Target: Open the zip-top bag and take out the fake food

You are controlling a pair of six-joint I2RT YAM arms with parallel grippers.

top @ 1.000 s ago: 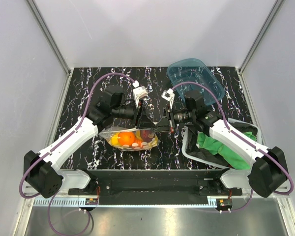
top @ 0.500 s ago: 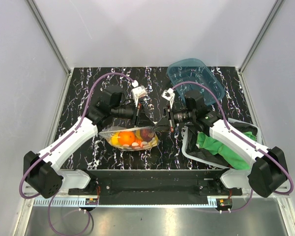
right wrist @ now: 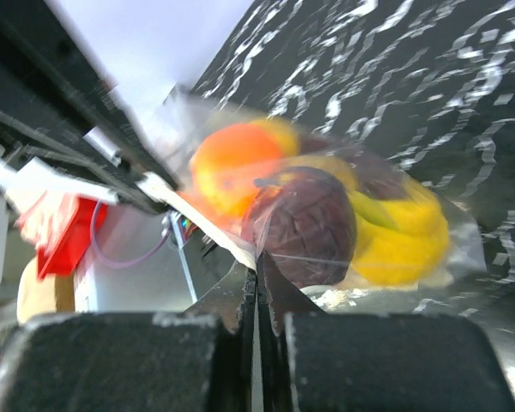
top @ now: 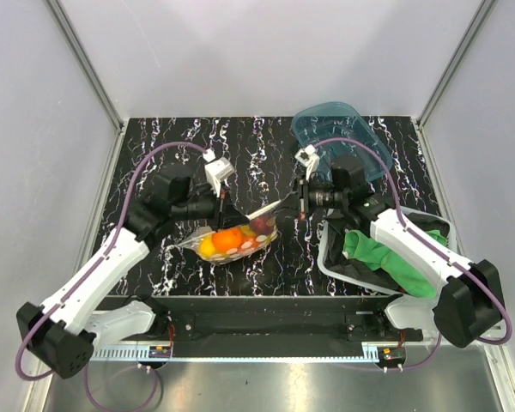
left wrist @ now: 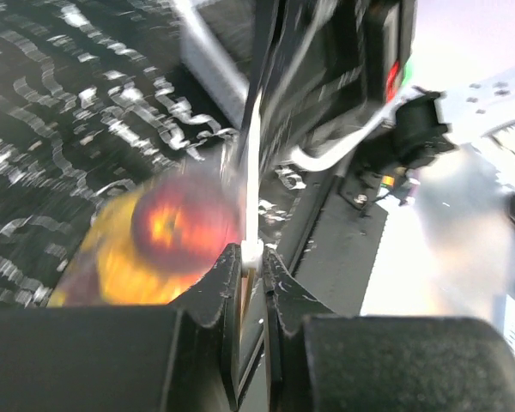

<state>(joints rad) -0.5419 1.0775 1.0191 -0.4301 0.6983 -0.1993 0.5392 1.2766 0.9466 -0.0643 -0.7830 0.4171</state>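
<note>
Your left gripper has its fingers pinched tight on the top edge of the zip-top bag. Your right gripper clamps the same edge from the opposite side. The bag, with the fake food inside, is between them at the middle of the table.

Top external is looking down from high above and behind the arm bases, framing the whole table from far off. Left wrist is looking out past the left gripper, right up against the zip-top bag, blurry. Right wrist is looking past the right gripper at it from the opposite side, equally near. All three are sharing the bag.
</note>
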